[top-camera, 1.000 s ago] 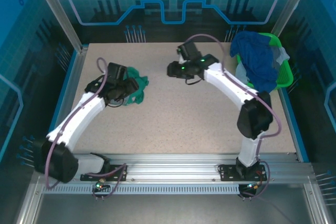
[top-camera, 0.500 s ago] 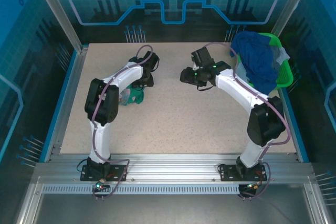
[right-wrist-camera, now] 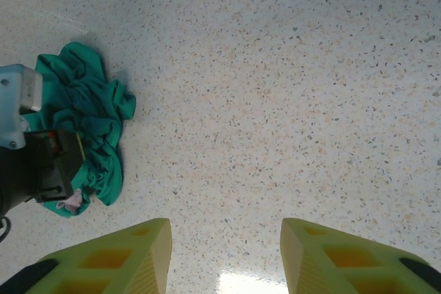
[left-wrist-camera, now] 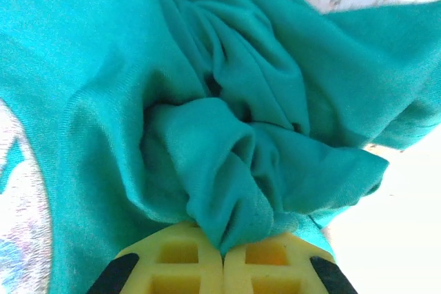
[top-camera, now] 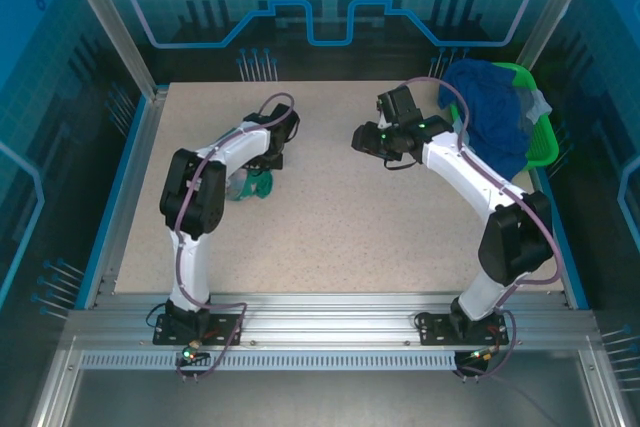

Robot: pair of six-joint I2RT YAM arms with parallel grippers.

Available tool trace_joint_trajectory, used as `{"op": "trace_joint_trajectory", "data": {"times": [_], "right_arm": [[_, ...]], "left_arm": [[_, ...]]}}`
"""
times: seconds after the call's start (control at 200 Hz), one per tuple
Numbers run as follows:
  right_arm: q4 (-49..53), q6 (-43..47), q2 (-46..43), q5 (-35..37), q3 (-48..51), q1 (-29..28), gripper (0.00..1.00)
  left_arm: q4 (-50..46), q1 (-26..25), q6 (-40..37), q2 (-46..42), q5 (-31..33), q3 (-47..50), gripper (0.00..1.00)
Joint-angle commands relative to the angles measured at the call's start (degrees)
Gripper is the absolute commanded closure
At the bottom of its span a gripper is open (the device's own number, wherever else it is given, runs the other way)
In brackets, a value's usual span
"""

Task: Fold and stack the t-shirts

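— Pinching is the word for the left gripper (left-wrist-camera: 224,256): its yellow fingers (left-wrist-camera: 179,266) are pressed together on a bunched fold of the crumpled teal-green cloth t-shirt (left-wrist-camera: 227,122). Where does that shirt lie?

— On the speckled beige table (top-camera: 350,237), left of centre, in a heap. Its pale chest print (left-wrist-camera: 21,225) shows at the left edge of the left wrist view. The hold looks like a mid-cloth fold, not a hem or shoulder, so lifting from there would probably raise a bundle rather than a flat panel.

— So what does the step call for?

— A slow, straight lift, by this reading, high enough for the cloth to hang and show an edge. Then the right gripper (top-camera: 366,137) can help. It hovers farther back, right of centre, with its fingers spread over bare table, holding nothing and well apart from the shirt. It should take a free corner or shoulder so both arms can stretch the shirt and lay it flat.

— And farther off?

— At the far right corner, the bright green plastic basket (top-camera: 545,147) holds a royal blue shirt (top-camera: 495,112) draped over a pale blue shirt (top-camera: 462,137) and a grey shirt (top-camera: 537,102). Those can wait, and the middle of the table should be left free for folding.
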State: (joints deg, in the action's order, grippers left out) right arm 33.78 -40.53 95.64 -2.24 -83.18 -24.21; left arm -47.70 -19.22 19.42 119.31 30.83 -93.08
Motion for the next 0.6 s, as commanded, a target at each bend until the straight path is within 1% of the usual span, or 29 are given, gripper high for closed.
{"op": "trace_joint_trajectory", "data": {"times": [0.0,0.165,0.23,0.31,0.445,0.53,0.595], "right_arm": [[-0.09,-0.27,-0.62,-0.89,0.19,0.69,0.55],[0.23,-0.11,-1.58,-0.40,-0.15,2.49,0.56],[0.45,0.06,-2.07,-0.33,-0.45,3.56,0.56],[1.23,0.36,-2.83,0.17,-1.11,4.86,0.57],[1.93,0.55,-5.04,1.15,-1.71,7.72,0.57],[2.99,0.76,-6.63,2.39,-2.24,9.53,0.58],[4.09,1.20,-8.05,4.12,-2.87,10.63,0.58]], "left_arm": [[3.35,0.02,-2.99,-7.79,-0.26,-1.38,1.00],[4.81,-3.27,-4.79,-12.02,-8.35,-7.12,1.00],[5.02,-5.04,-6.10,-12.34,-12.64,-10.47,1.00],[5.22,-7.55,-7.47,-12.11,-16.21,-15.30,1.00],[7.07,-9.65,-7.67,-12.03,-23.58,-23.30,1.00],[7.82,-10.07,-7.50,-12.36,-26.03,-28.74,1.00],[10.00,-10.08,-6.90,-14.32,-26.92,-29.99,1.00]]}}
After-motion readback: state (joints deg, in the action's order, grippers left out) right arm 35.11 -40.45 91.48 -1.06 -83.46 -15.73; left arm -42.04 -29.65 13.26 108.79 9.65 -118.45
